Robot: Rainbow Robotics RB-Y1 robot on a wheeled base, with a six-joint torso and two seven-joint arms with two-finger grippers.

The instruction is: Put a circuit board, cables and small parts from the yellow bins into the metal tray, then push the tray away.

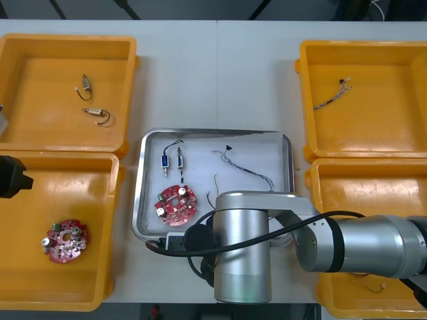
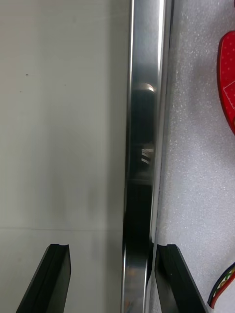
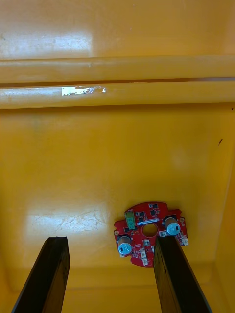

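Note:
The metal tray point(image 1: 285, 157), white inside, holds a red circuit board point(image 1: 176, 203), two small metal parts point(image 1: 172, 160) and a thin twisted cable point(image 1: 244, 167). My right arm reaches across the table's near side, and its gripper point(image 1: 167, 243) sits at the middle of the tray's near edge. In the right wrist view the right gripper point(image 2: 112, 279) is open, and the shiny tray rim point(image 2: 142, 146) runs up between its fingers point(image 2: 49, 279), close to one of them. The open left gripper point(image 3: 110, 279) hovers over the near-left bin point(image 3: 73, 161), with a second circuit board point(image 3: 149, 234) beside one finger.
The far-left bin point(image 1: 40, 113) holds two small metal parts point(image 1: 99, 115). A cable point(image 1: 332, 95) lies in the far-right bin point(image 1: 373, 127). The near-right bin point(image 1: 373, 187) is partly under my right arm. Bare table point(image 1: 213, 73) lies beyond the tray.

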